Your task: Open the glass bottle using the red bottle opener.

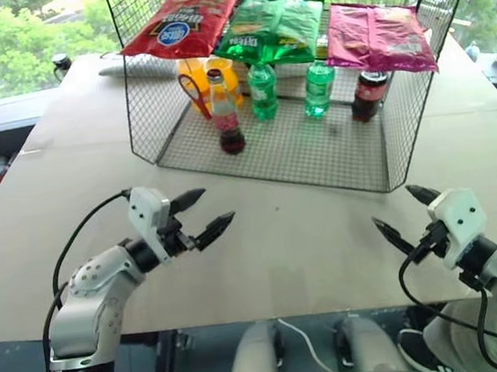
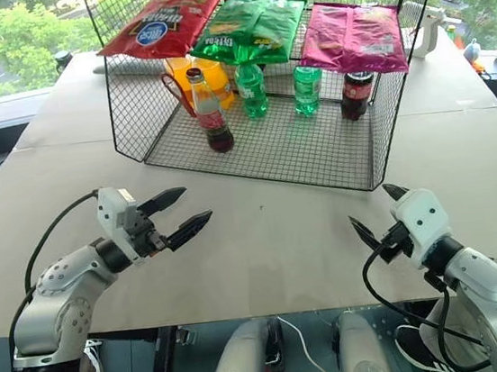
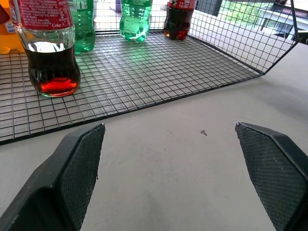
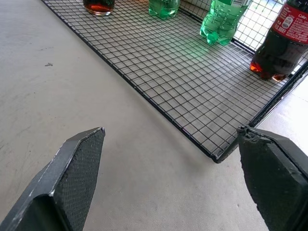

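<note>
While both grippers, left (image 1: 199, 212) and right (image 1: 403, 212), hover over the pale surface (image 1: 282, 236) with jaws wide and empty, the small clear glass bottle (image 1: 224, 114) stands inside the black wire rack (image 1: 317, 155), the flat red bottle opener (image 1: 193, 95) just beside it.

A mock shop display: a wire rack (image 1: 389, 146) of snack bags (image 1: 377, 34) and drinks beside sunny windows.
</note>
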